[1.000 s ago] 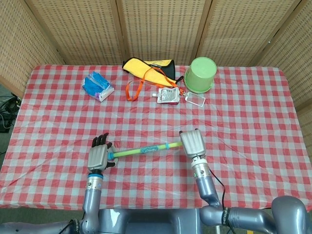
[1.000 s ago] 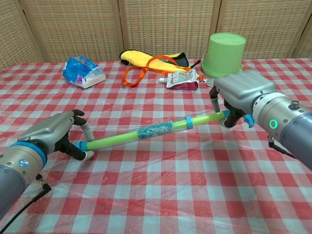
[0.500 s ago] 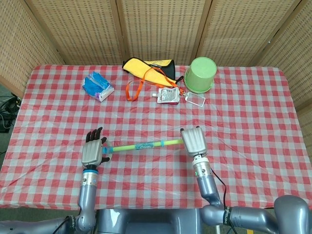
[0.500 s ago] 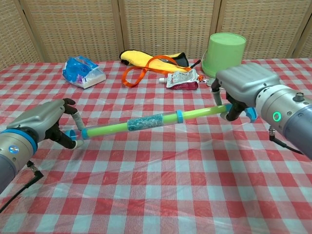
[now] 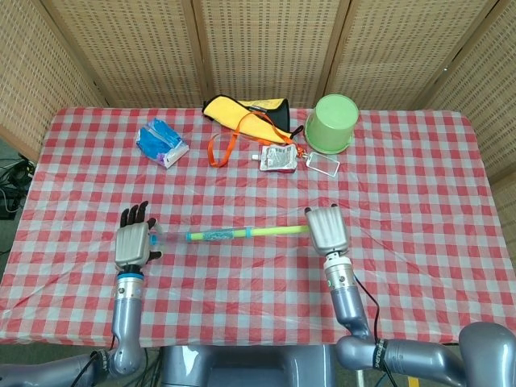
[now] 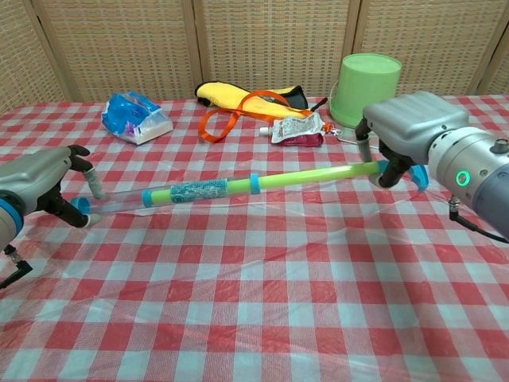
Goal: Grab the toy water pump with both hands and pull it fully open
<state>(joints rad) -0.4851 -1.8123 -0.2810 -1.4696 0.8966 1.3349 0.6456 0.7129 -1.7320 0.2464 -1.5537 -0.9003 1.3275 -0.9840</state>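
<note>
Left hand (image 6: 44, 185) & right hand (image 6: 404, 131), fingers wrapped on opposite ends of toy water pump (image 6: 238, 186), held above bench (image 6: 262, 310). Advice: pull apart straight along tube axis w/ firm grips.

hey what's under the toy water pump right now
Only the checked tablecloth. The pump hangs above it, held by the left hand and right hand. Its end grips are covered by fingers.
</note>
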